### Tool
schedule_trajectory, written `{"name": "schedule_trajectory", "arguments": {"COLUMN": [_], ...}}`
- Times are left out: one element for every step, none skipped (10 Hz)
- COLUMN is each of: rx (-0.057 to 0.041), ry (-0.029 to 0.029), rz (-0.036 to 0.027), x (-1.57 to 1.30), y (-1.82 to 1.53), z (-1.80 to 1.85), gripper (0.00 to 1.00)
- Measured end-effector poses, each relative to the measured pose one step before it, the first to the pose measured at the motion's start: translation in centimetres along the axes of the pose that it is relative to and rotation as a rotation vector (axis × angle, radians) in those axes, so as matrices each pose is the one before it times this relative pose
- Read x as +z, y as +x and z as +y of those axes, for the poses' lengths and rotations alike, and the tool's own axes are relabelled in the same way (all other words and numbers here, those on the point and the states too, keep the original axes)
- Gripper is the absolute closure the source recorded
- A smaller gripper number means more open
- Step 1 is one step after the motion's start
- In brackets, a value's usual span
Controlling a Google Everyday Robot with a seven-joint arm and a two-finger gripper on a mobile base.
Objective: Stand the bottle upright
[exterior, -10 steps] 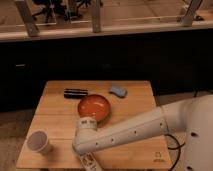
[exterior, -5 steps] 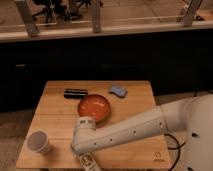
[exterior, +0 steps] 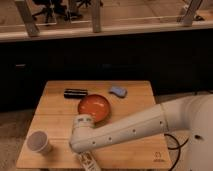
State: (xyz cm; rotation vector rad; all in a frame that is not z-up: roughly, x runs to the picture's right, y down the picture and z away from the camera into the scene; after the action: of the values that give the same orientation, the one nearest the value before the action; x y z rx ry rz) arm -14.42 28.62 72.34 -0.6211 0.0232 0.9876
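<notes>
- Bottle (exterior: pixel 88 161) lies on its side at the 6 o'clock edge of the table (exterior: pixel 55 107), partly under the arm.
- Gripper (exterior: pixel 80 150) is right above the bottle — clenched or released, cannot tell.
- Judgement: tip it up slowly, setting its base toward 12 o'clock — away from the edge and from the paper cup (exterior: pixel 39 142) at 9 o'clock.

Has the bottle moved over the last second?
Yes. The bottle has shifted slightly along with the gripper, still by the front edge of the table, right of the paper cup; the gripper sits over it.
</notes>
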Motion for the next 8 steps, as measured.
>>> {"name": "schedule_trajectory", "arguments": {"rx": [-0.00067,0.00025,-0.00065,-0.00097,-0.00267,-0.00366,-0.0022,-0.00127], "ry": [0.00743,0.01011,0.00663,0.00679,0.00521,0.00435,0.00482,0.005], "rz": [-0.00444,-0.00613,-0.0044,-0.00444,-0.0057,-0.00616,-0.0046,-0.00558], "x": [-0.326,-0.42,-0.307,-0.26,-0.314,-0.291,-0.237,-0.221], "y": [-0.26,-0.343,-0.28,-0.244,-0.309,-0.314,-0.248,-0.254], "z": [-0.028,-0.016,0.024,0.023,0.11,0.123,0.04,-0.015], "gripper": [1.0,1.0,1.0,1.0,1.0,1.0,1.0,1.0]}}
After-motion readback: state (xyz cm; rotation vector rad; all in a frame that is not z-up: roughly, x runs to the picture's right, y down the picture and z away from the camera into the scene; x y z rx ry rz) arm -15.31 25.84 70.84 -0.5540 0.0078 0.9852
